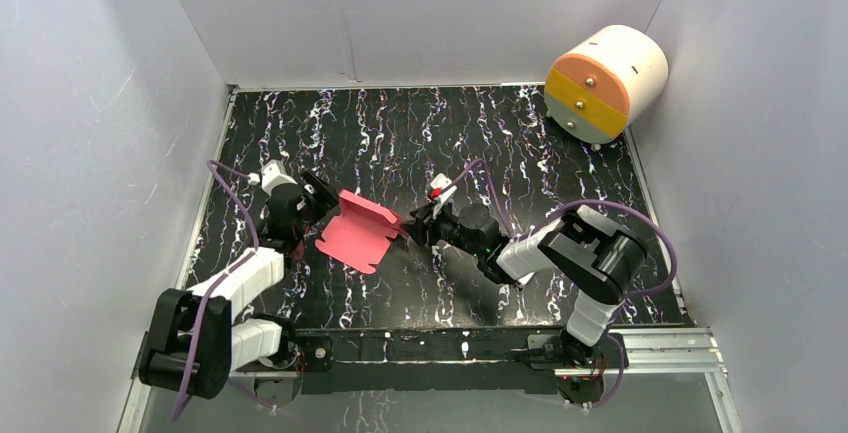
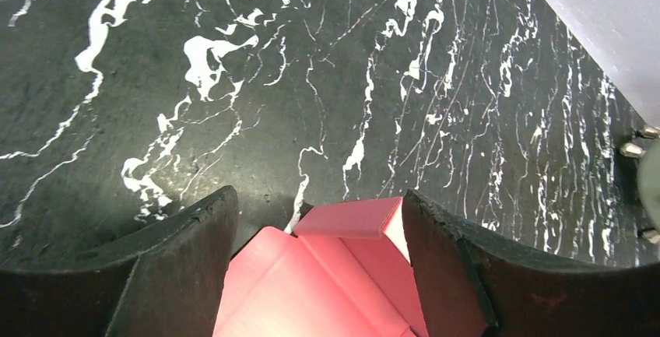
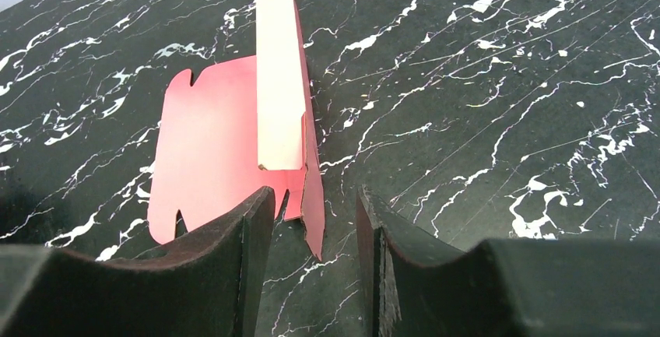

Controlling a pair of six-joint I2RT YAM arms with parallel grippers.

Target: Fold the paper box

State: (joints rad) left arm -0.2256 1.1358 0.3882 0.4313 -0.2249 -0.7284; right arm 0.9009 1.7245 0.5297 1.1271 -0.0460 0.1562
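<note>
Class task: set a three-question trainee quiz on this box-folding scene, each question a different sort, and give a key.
1. True or false: the paper box lies fully flat.
2. The cylinder is in: A the far right corner; B the far left corner; C the gap between the grippers.
3. Fill in: the left gripper and right gripper both have their jaws ____.
Key: 1 false, one flap stands up; 2 A; 3 open.
</note>
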